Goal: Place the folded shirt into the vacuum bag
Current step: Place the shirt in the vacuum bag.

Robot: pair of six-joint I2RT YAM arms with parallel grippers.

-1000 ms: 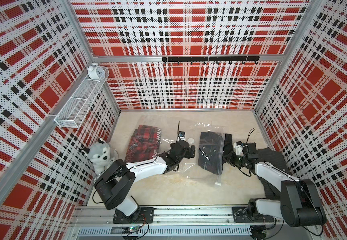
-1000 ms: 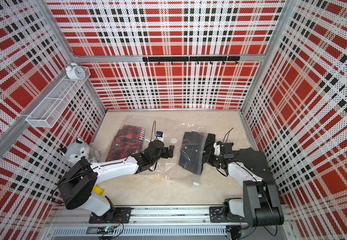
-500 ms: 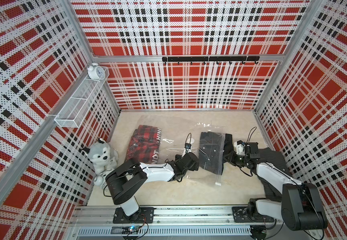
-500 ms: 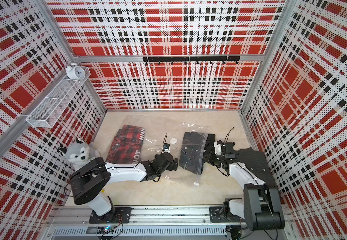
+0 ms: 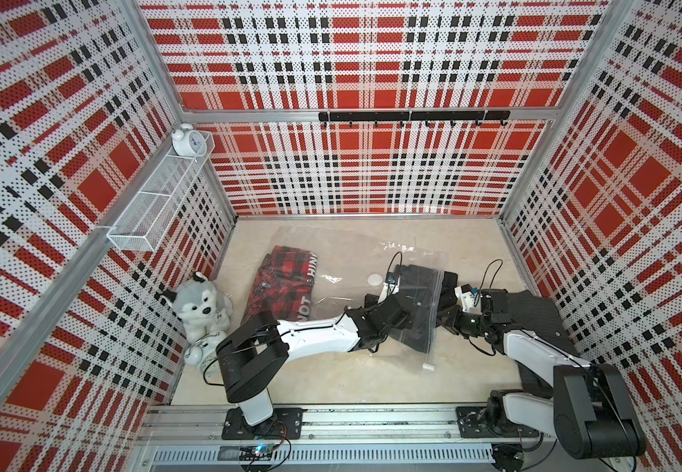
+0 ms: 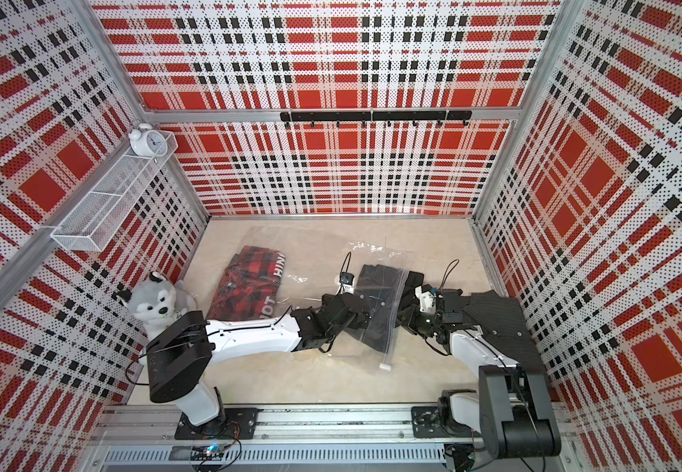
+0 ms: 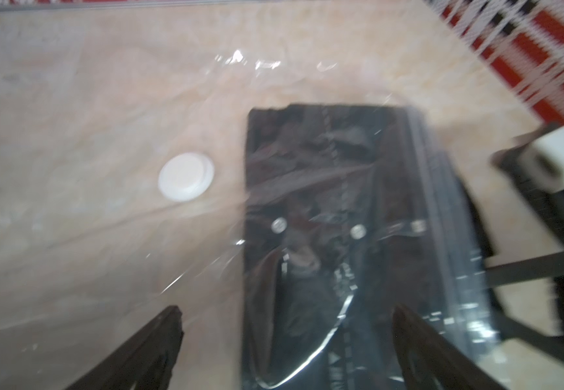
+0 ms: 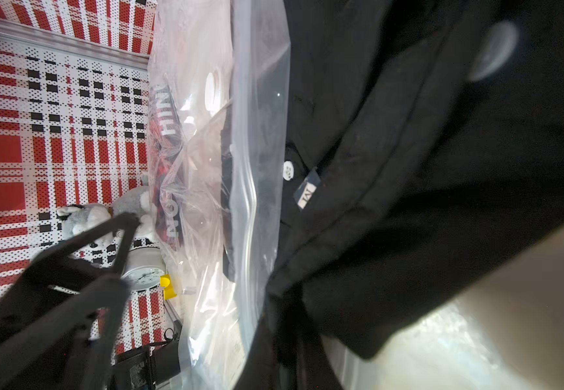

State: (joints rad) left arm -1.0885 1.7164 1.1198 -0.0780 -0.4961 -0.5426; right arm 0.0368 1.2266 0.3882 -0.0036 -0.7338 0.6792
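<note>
Shirt (image 5: 417,286) lengthwise near-to-far, vacuum bag (image 5: 343,261) mouth rightward

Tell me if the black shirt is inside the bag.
Partly: most of the black shirt lies inside the vacuum bag; one end sticks out past the zip edge.

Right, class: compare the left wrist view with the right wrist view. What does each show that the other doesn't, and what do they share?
Left wrist only: a white block on the right arm. Right wrist only: the plush husky, the alarm clock, the red plaid shirt and a size label. Both: the black shirt, the clear vacuum bag and its round white valve.
</note>
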